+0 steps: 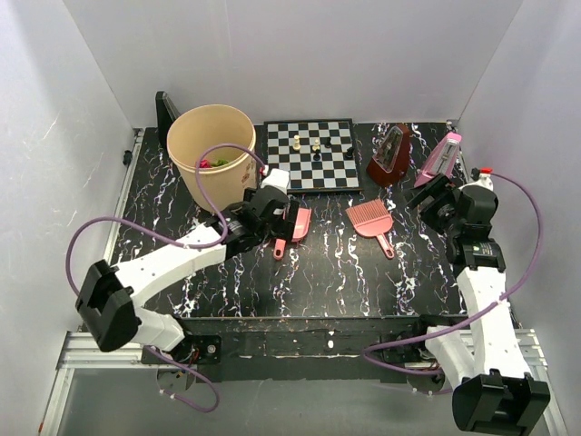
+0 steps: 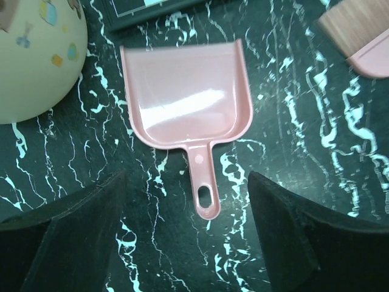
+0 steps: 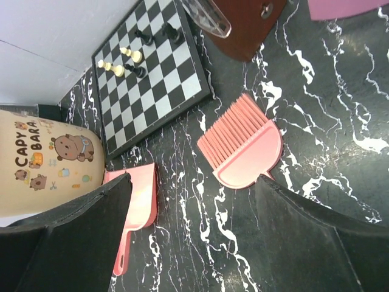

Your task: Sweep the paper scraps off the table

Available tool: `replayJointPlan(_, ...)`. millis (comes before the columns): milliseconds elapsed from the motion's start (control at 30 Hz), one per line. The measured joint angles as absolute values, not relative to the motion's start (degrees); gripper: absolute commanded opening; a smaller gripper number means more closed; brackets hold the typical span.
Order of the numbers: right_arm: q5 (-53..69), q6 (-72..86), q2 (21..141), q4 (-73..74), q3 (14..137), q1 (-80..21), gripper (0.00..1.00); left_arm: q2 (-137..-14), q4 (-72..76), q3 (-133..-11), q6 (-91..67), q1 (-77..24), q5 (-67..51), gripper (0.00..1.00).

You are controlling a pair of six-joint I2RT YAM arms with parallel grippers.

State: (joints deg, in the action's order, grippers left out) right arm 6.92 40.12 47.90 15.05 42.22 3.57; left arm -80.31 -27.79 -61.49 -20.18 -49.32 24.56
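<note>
Two grippers hover with fingers spread, gripping nothing. The left gripper (image 2: 186,173) straddles the handle of the pink dustpan (image 2: 185,91) without touching it, and the pan lies flat on the table (image 1: 345,272) just ahead. Ahead of the right gripper (image 3: 193,178) lies the pink brush (image 3: 243,146), bristles pointing away. Magenta and green paper scraps (image 1: 211,163) sit inside the beige bin (image 1: 204,186), ahead and left of the left gripper.

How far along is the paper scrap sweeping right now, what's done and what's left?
Done: the black white-veined table shows no loose wads, and a few coloured paper scraps sit inside the beige round bin. In hand: nothing. The pink plastic dustpan and pink brush lie on the table, and the left tool and right tool are both open. Left: seemingly only pulling the arms back.
</note>
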Motion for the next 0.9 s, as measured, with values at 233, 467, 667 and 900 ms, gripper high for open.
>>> replayJointPlan(233, 6.37, 37.43, 43.59, 20.4, 47.05, 3.57, 0.87, -74.72, -30.3, -62.87, -20.67, -49.32, 24.21, 0.98)
replayJointPlan(467, 12.64, 34.44, 39.44, 23.2, 49.21, 3.57, 0.79, -59.51, -30.68, -60.03, -23.83, -49.34, 30.57, 0.98)
replayJointPlan(667, 15.51, 34.06, 29.85, 20.34, 48.86, 3.55, 0.84, -45.34, -27.75, -53.36, -25.61, -49.36, 36.58, 0.98)
replayJointPlan(900, 14.2, 33.74, 21.82, 18.74, 45.32, 3.2, 0.87, -40.66, -28.49, -50.98, -28.14, -49.36, 41.76, 0.98)
